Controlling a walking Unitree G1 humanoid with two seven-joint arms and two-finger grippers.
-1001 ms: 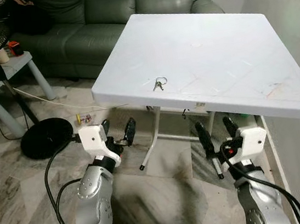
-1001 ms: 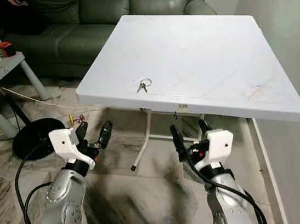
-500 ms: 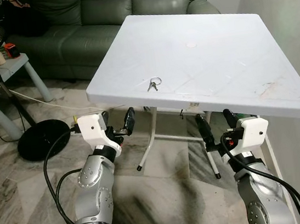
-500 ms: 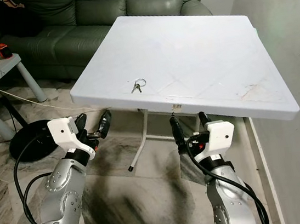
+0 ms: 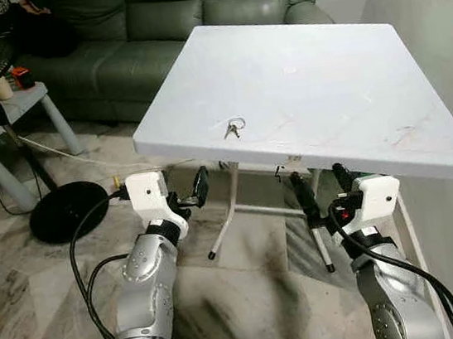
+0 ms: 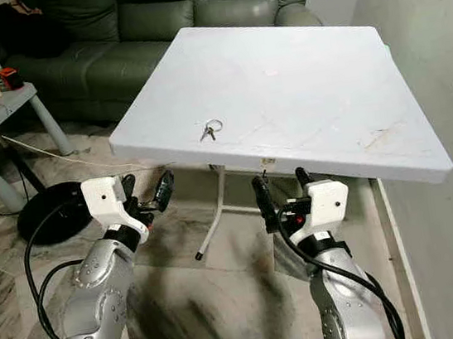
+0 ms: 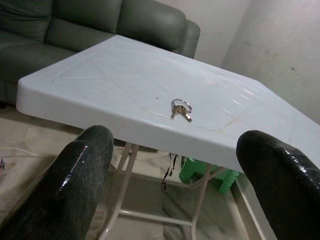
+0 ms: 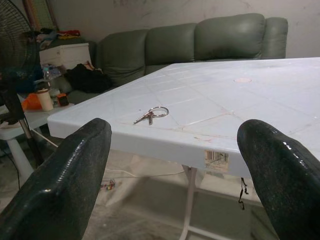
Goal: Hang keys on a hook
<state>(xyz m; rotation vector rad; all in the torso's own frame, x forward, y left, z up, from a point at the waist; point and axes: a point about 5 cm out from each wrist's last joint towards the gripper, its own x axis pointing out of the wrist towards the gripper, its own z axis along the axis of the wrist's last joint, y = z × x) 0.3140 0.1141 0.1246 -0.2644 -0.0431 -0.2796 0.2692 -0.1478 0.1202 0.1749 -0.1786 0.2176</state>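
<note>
Keys [image 5: 234, 127] lying flat on the white worktop [image 5: 340, 79], just inside its near edge. Left tool [image 5: 186, 193] and right tool [image 5: 321, 192] both spread wide, held in front of that edge over open floor [image 5: 250, 283].

The counter [image 5: 341, 87] looks like white moulded plastic, smooth with a dull sheen and faint scuffs. The keys [image 5: 233, 127] are shiny metal on a bright ring. The sofa [image 5: 164, 15] looks like soft green leather. The floor [image 5: 24, 280] is polished veined marble. Glossy black fingers [image 7: 75, 185] gleam.
</note>
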